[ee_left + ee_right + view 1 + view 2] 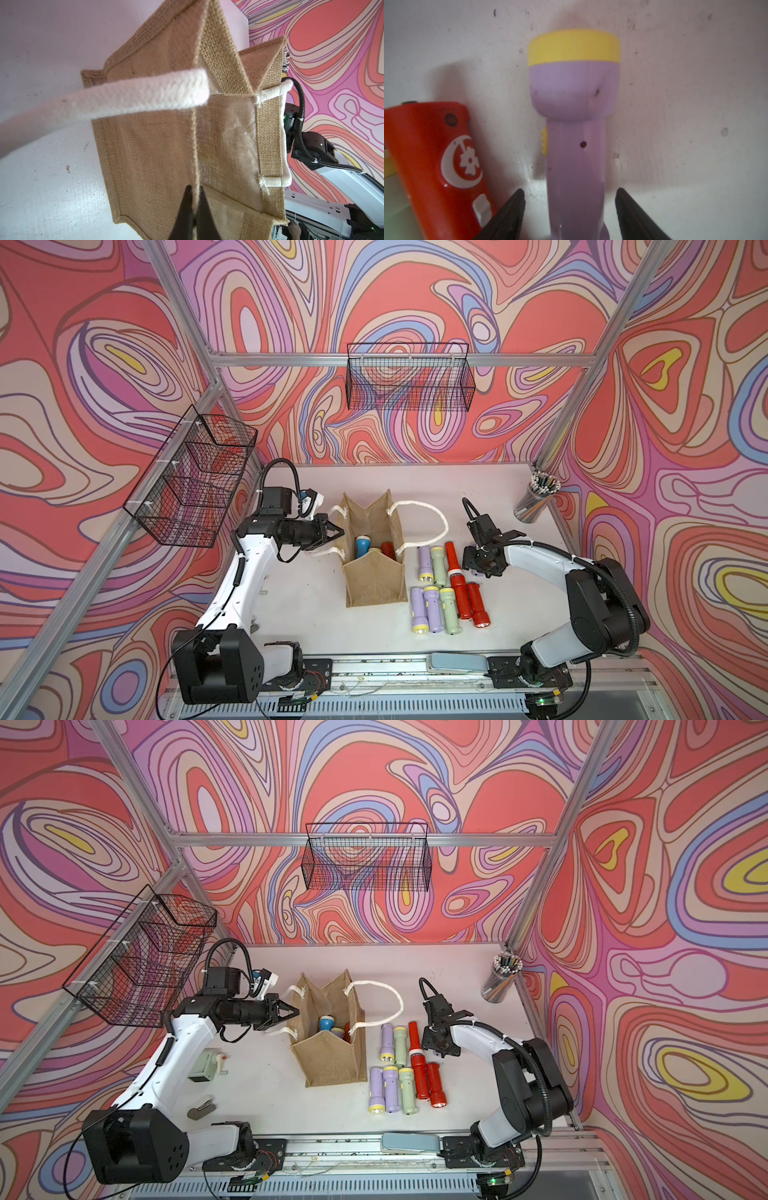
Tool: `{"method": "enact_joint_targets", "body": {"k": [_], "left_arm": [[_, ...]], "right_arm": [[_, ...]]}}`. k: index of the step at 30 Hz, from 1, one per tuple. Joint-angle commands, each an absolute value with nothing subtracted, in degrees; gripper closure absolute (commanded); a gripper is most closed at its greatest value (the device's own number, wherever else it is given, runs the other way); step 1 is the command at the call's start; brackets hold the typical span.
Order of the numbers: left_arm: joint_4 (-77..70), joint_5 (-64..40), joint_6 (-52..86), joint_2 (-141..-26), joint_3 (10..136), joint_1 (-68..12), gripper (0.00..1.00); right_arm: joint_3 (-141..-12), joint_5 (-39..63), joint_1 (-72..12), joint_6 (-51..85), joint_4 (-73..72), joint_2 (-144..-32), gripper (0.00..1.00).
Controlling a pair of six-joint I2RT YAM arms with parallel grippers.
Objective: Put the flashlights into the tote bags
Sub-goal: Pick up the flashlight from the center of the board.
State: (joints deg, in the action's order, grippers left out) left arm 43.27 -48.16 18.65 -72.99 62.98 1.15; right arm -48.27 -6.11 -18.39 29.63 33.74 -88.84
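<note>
Your left jaws pinch the rim of the jute tote bag (376, 576), which stands upright on the desk (307, 605). Your right jaws stand released astride a lilac flashlight (575, 145) lying near a red flashlight (436, 162).

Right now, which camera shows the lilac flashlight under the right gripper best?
The right wrist view: the lilac flashlight fills it, lying between the right gripper's open fingers, a gap on each side. In both top views the gripper hides nearly all of it. The left wrist view does not show it.
</note>
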Motion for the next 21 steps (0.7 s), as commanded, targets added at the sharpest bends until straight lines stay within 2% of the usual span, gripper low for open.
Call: {"method": "enact_joint_targets", "body": {"k": [1,11,17,21], "left_arm": [[43.4,-48.5,17.8,-73.6,64.3,1.6,0.95],[43.1,-48.4,18.3,-73.7,64.4,1.6,0.94],[43.3,-48.3,18.1,-73.8,64.4,1.5,0.95],[43.3,-48.3,18.0,-73.9,64.4,1.5,0.94]], "right_arm": [[-47.3,-6.4,-17.4,29.0,31.6,-90.2,0.31],[-46.5,-4.9,-16.3,28.9,29.5,-92.3,0.40],[-47.2,-4.3,-16.2,29.4,30.3,-93.9,0.58],[-48.1,-5.0,-16.1,30.0,32.4,-92.7,0.64]]}}
